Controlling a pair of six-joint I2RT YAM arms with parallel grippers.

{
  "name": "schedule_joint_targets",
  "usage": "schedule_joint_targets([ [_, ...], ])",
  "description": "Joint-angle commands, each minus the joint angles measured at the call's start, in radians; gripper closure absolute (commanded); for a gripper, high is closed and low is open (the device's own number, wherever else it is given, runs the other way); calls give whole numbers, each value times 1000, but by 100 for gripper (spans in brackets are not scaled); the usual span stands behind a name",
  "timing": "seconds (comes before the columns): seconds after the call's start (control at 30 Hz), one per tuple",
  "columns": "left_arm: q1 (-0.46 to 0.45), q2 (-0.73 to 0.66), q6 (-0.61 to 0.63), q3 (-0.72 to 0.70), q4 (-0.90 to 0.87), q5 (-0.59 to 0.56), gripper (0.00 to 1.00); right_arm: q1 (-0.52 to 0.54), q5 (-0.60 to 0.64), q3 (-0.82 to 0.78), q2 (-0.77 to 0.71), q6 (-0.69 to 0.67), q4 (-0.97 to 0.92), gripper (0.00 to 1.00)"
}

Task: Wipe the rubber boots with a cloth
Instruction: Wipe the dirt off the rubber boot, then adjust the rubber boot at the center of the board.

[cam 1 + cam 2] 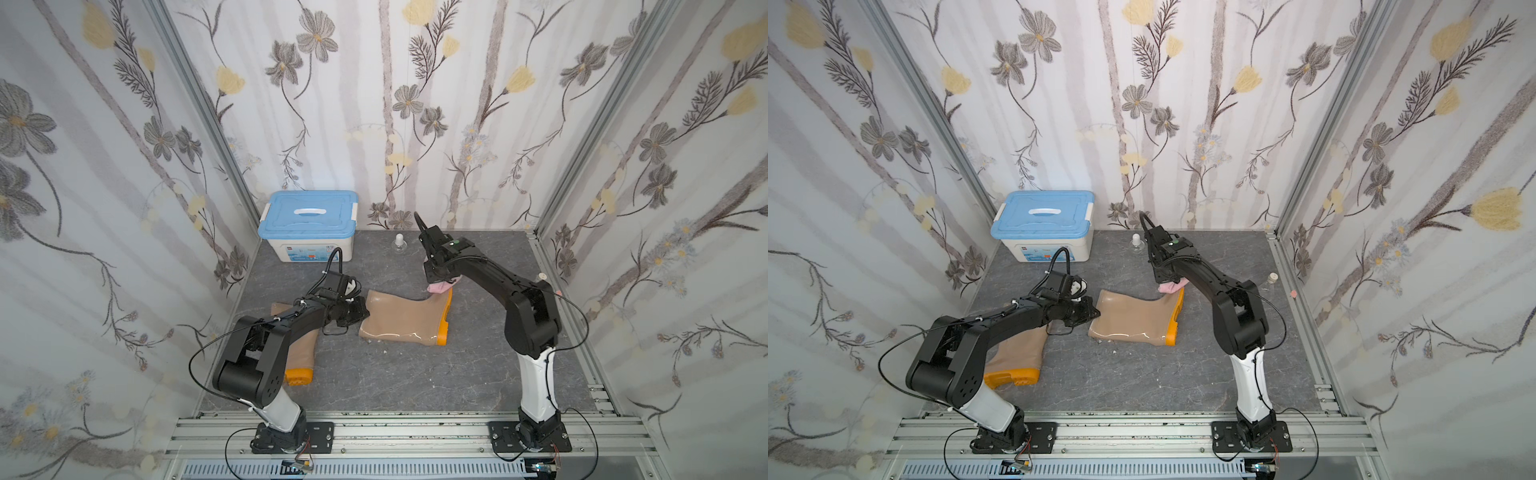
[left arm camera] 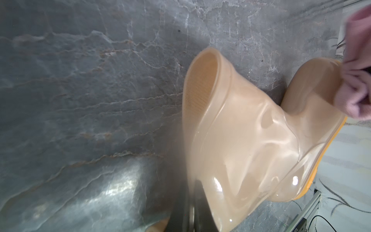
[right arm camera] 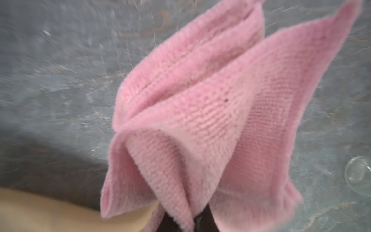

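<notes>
While the right claw [image 3: 185, 221] pinches a bunched part of the cloth [image 3: 190, 112], its pink folds hang at the toe of the boot [image 1: 399, 318] lying on its side on the table [image 1: 415, 382]. The left claw [image 1: 358, 312] is closed on that boot's shaft rim. Under the left arm [image 1: 291, 320] lies the other boot [image 1: 301, 349], orange sole toward the front. A blue-lidded box [image 1: 309, 222] sits at the back left.
</notes>
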Motion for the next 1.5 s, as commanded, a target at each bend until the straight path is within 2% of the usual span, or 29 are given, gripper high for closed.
schedule_joint_targets([
  [0.0,1,-73,13,65,-186,-33,100,-16,53,-103,-179,31,87,100],
  [0.13,-5,-196,66,170,-406,-37,100,-48,67,-281,-382,55,107,100],
  [0.23,-30,-271,123,299,-574,-46,100,-77,69,-413,-539,72,112,100],
  [0.37,-86,-282,203,477,-758,-74,100,-109,66,-545,-689,87,117,100],
  [0.47,-136,-232,271,600,-872,-97,100,-129,64,-615,-771,95,111,100],
  [0.57,-190,-163,314,680,-927,-125,100,-141,56,-673,-836,106,111,100],
  [0.7,-291,-46,299,713,-876,-130,100,-155,44,-734,-887,123,122,100],
  [0.77,-346,39,269,751,-826,-129,100,-160,37,-751,-900,127,127,100],
  [1.0,-535,417,143,1034,-730,-155,100,-218,38,-770,-994,122,108,100],
  [1.13,-583,569,48,1082,-623,-134,100,-283,33,-771,-1093,131,85,100],
  [1.3,-593,720,17,1177,-582,-127,100,-328,35,-763,-1173,133,63,100],
  [1.33,-592,757,17,1219,-592,-119,98,-331,37,-762,-1178,136,57,100],
  [1.4,-592,840,18,1337,-635,-108,75,-336,38,-758,-1185,142,52,100],
  [1.47,-591,907,33,1475,-708,-110,66,-339,39,-756,-1191,149,49,100],
])
